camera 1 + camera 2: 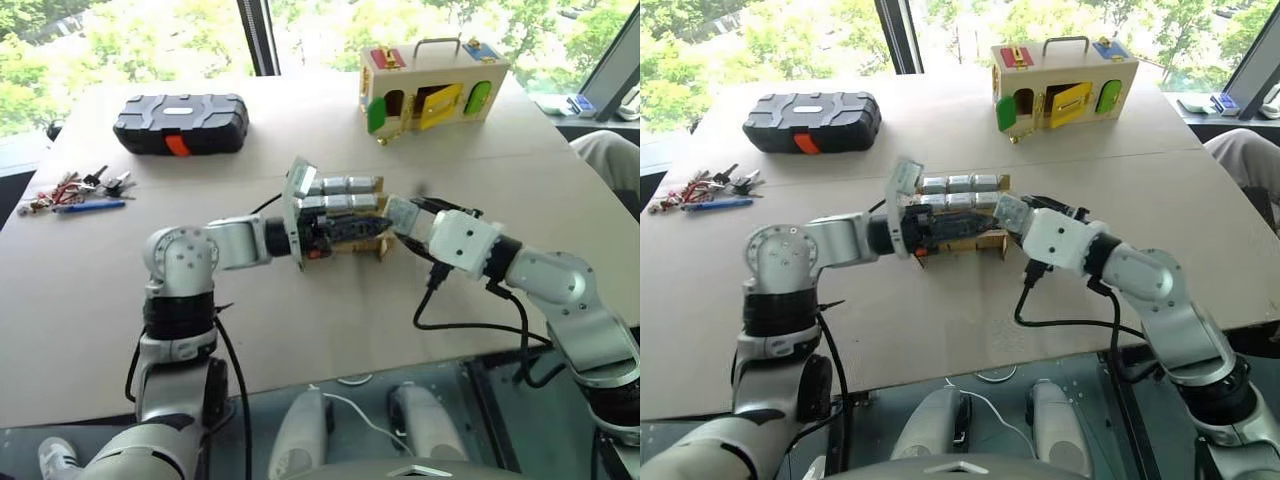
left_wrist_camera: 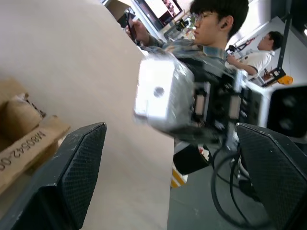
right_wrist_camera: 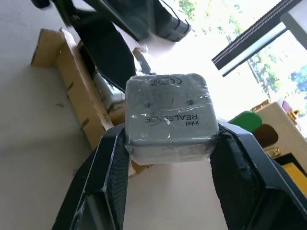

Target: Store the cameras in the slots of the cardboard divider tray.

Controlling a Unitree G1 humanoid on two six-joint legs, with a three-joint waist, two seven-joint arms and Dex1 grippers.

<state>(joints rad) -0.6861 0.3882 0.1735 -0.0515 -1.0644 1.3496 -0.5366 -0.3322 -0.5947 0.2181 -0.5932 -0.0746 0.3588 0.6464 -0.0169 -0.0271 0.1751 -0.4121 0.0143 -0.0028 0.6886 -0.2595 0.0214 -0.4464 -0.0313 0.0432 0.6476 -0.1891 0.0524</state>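
The camera (image 3: 168, 117) clamped between the two fingers of the right hand (image 3: 169, 143) carried print on its plastic-wrapped grey face: "intel REALSENSE", seen upside down in the right wrist view. Along that face's edge farthest from the fingers ran a row of small regulatory marks, too small to read. On the cardboard divider tray (image 2: 26, 143), a slat's outer face bore black stamped characters reading about "M80542-0", running off the frame's edge; the first characters were not sure. No other lettering could be read on the things around the tray.
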